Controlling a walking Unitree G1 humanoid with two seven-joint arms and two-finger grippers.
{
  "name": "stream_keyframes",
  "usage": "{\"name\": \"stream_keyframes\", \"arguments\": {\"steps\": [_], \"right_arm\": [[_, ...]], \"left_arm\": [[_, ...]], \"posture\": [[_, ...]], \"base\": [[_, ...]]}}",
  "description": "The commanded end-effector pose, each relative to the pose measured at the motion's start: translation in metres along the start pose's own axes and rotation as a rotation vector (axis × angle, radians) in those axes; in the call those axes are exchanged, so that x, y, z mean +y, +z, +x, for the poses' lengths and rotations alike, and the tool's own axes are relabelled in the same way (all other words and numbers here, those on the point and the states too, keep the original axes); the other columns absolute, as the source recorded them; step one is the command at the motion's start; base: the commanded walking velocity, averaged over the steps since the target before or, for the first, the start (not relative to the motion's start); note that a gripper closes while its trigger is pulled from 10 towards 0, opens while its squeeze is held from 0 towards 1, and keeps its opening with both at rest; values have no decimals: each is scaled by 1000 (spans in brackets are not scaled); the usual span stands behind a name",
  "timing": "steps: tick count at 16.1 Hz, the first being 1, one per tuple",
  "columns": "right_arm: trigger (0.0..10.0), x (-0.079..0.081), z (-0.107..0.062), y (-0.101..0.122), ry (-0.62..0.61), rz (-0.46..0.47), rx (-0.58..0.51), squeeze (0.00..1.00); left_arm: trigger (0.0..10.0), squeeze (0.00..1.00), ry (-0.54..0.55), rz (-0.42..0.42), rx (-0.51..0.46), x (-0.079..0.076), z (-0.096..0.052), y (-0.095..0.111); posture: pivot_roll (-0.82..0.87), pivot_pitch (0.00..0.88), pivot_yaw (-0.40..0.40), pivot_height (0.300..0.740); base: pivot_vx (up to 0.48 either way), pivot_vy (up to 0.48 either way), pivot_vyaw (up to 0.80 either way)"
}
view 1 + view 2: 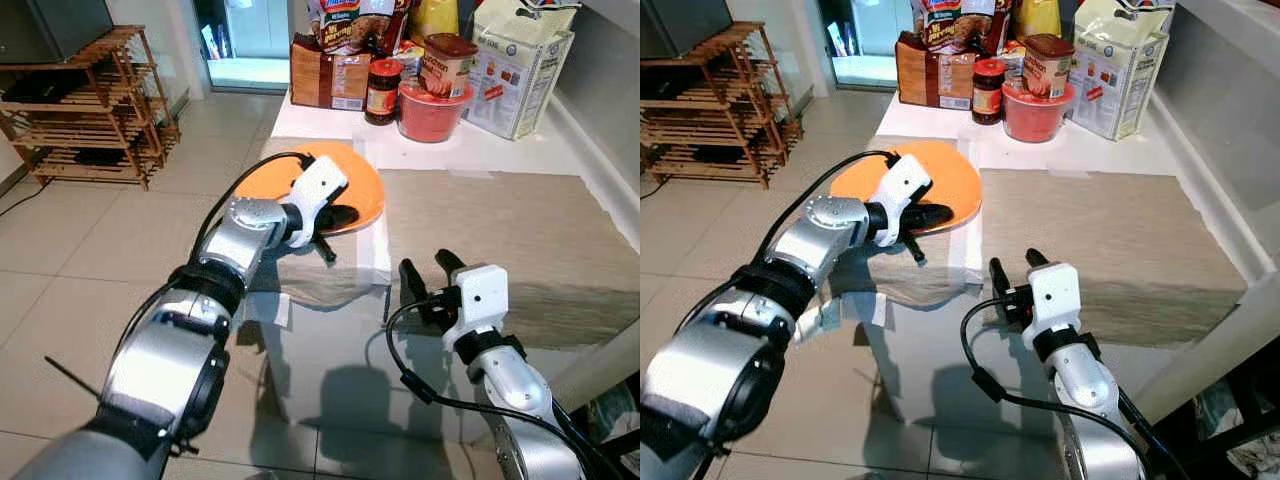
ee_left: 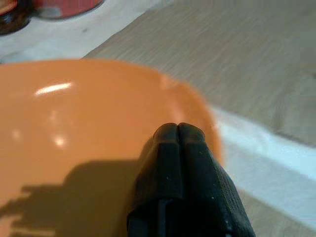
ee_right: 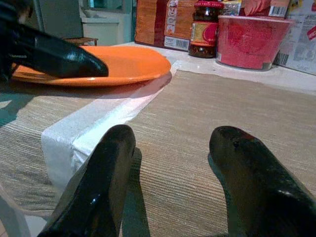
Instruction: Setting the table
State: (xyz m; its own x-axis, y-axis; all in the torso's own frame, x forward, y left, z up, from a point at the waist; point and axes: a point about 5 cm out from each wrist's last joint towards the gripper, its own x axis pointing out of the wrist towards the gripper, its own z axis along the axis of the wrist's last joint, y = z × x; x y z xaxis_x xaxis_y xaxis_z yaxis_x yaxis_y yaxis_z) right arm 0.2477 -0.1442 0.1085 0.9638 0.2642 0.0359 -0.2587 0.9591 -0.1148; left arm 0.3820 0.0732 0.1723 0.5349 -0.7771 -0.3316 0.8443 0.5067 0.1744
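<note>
An orange plate [image 1: 365, 190] lies at the left end of the white table [image 1: 470, 150], partly on a beige cloth [image 1: 320, 278] that drapes over the table's edge. My left gripper [image 1: 345, 215] hovers above the plate's near part, fingers pressed together [image 2: 177, 129] with nothing seen between them. From the right wrist view, one left finger [image 3: 74, 59] is held in the air in front of the plate [image 3: 133, 61]. A large beige placemat [image 1: 500, 230] covers the middle of the table. My right gripper [image 1: 432, 275] hovers open at the placemat's near edge, nothing between its fingers [image 3: 98, 177].
Groceries crowd the table's far end: a red bowl [image 1: 430, 112], a dark jar [image 1: 383, 90], a brown box [image 1: 330, 75] and a white carton [image 1: 520, 65]. A wooden rack [image 1: 90, 110] stands on the tiled floor to the left.
</note>
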Motion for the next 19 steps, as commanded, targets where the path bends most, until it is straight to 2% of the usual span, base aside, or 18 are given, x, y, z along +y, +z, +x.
{"name": "stream_keyframes", "arguments": {"steps": [1, 3, 5, 7, 9, 10, 12, 15, 19], "right_arm": [[10000, 0, 1, -1, 10, -10, 6, 0], [10000, 0, 1, -3, 9, -11, 10, 0], [10000, 0, 2, -3, 8, -12, 11, 0], [10000, 0, 2, -4, 8, -13, 10, 0], [10000, 0, 3, -4, 9, -15, 9, 0], [10000, 0, 3, -4, 8, -15, 9, 0], [10000, 1, 2, -4, 7, -14, 9, 0], [10000, 2, 0, -5, 8, -13, 11, 0], [10000, 2, 0, -6, 10, -13, 19, 0]], "left_arm": [[10000, 0, -15, 22, -31, -1, -1, 11], [10000, 0, 26, 37, -98, 3, -4, 28], [10000, 0, 134, 44, -189, 21, -15, 53], [10000, 0, 185, 51, -184, 31, -21, 58], [10000, 0, 271, 127, -76, 42, -23, 46], [10000, 0, 272, 126, -57, 42, -22, 43], [10000, 0, 284, 127, 63, 39, -17, 19], [10000, 0, 296, 143, 145, 33, -12, -1], [10000, 0, 237, 160, 183, 18, 1, -10]], "posture": [[-18, 0, 28, 740], [-18, 0, 27, 740], [-19, 0, 26, 740], [-19, 0, 24, 740], [-26, 0, 28, 740], [-28, 0, 29, 740], [-35, 0, 30, 740], [-41, 0, 30, 740], [-44, 0, 29, 740]], "base": [[0, 0, 0], [0, 0, 0], [0, 0, 0], [0, 0, 0], [0, 0, 0], [0, 0, 0], [0, 0, 0], [0, 0, 0], [0, 0, 0]]}}
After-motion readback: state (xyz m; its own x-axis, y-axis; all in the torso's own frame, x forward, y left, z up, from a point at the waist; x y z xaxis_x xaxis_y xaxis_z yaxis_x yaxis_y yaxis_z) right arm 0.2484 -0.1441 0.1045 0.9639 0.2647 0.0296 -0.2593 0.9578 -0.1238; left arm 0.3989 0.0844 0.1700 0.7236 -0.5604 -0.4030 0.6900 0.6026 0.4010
